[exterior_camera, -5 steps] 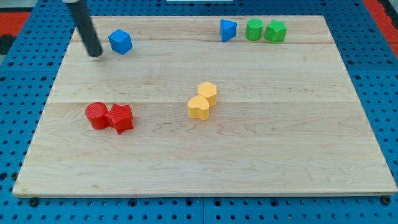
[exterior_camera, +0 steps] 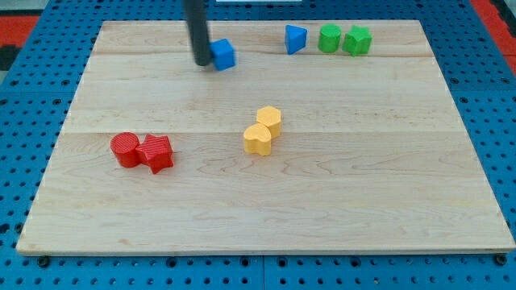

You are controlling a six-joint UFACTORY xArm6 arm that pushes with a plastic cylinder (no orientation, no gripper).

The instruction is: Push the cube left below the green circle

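Tool is a bare rod, no jaws, gripping nothing. My tip touching the blue cube, just left of it. Green circle well off to its right. Best pushed rightward, slightly toward the view's bottom, contact kept centred, passing under the blue wedge.

the wooden board lies flat on a blue pegboard surface. near its top edge, left of centre, sits the blue cube, with the tip touching its left side. toward the top right corner stand a blue wedge-like block, the green circle and a green block in a row. two yellow blocks touch at the centre. a red cylinder and a red star-like block touch near the left edge.
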